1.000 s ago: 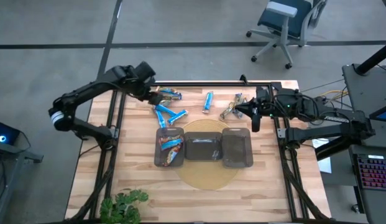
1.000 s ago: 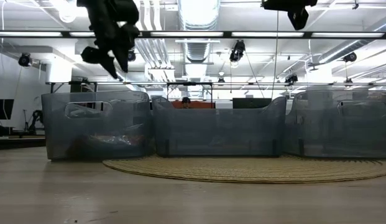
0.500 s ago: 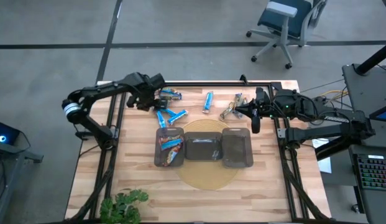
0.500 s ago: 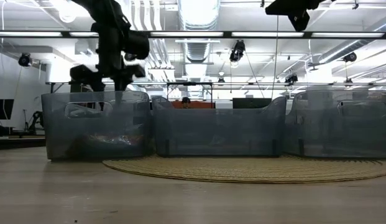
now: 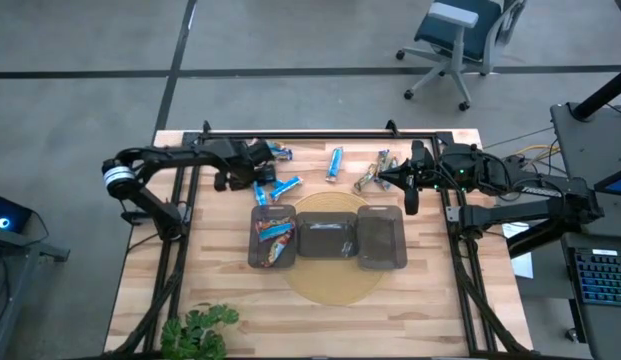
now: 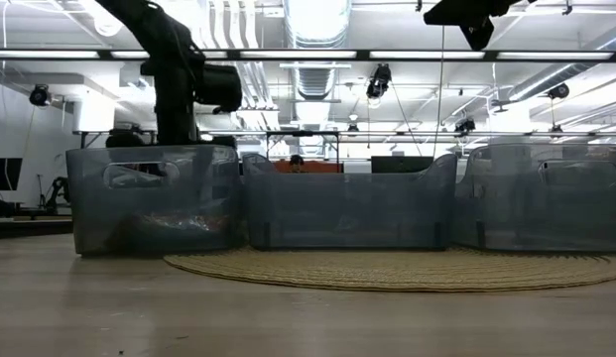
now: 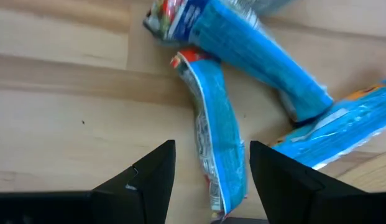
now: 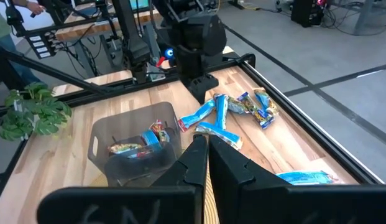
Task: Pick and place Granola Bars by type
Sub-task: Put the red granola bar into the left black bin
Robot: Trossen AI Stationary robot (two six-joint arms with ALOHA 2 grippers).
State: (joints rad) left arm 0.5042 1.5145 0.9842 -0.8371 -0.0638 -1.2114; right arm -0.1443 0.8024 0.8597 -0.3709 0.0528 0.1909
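Your left gripper [image 7: 208, 186] was down at the upper left of the overhead frame, fingers spread on either side of a blue bar [image 7: 214, 146]; whether they touched it was hard to tell. Its arm covered part of the loose pile of bars [image 5: 275, 185] there. In the low view the left tray [image 6: 154, 198] hid the gripper's tips, and the bars on the wood behind could not be seen at all. Your right gripper [image 8: 207, 158] hung at the upper right, its fingers pressed together on nothing, with a mixed cluster of bars [image 5: 373, 172] just beside it and a lone blue one [image 5: 335, 163] farther left. The left tray held a few bars; the contents of the middle tray [image 5: 326, 236] and right tray [image 5: 381, 237] were murky.
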